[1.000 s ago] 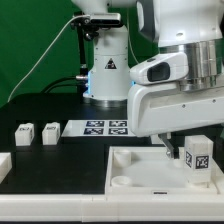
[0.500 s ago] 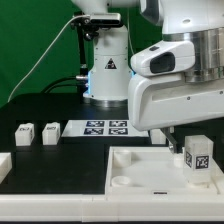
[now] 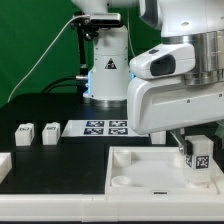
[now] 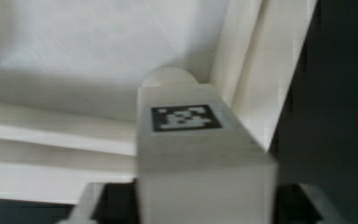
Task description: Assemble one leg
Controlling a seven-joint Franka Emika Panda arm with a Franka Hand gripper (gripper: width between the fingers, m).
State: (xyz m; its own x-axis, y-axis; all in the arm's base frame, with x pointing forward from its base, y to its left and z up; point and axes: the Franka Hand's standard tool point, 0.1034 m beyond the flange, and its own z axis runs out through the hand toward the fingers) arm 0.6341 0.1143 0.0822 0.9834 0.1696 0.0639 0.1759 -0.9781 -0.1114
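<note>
My gripper is shut on a leg, a white block with a black-and-white tag, held over the right part of the big white tray-like piece. In the wrist view the leg stands between my fingers with its tag facing the camera, and the tray's inner wall lies behind it. Whether the leg's lower end touches the tray is hidden. Two more legs lie on the table at the exterior view's left.
The marker board lies on the black table behind the tray. A white part sits at the left edge. The robot's base stands at the back, with a green backdrop behind it.
The arm has shifted slightly between the earlier frames, and the leg in my gripper sits at about the same height against the tray as one second ago.
</note>
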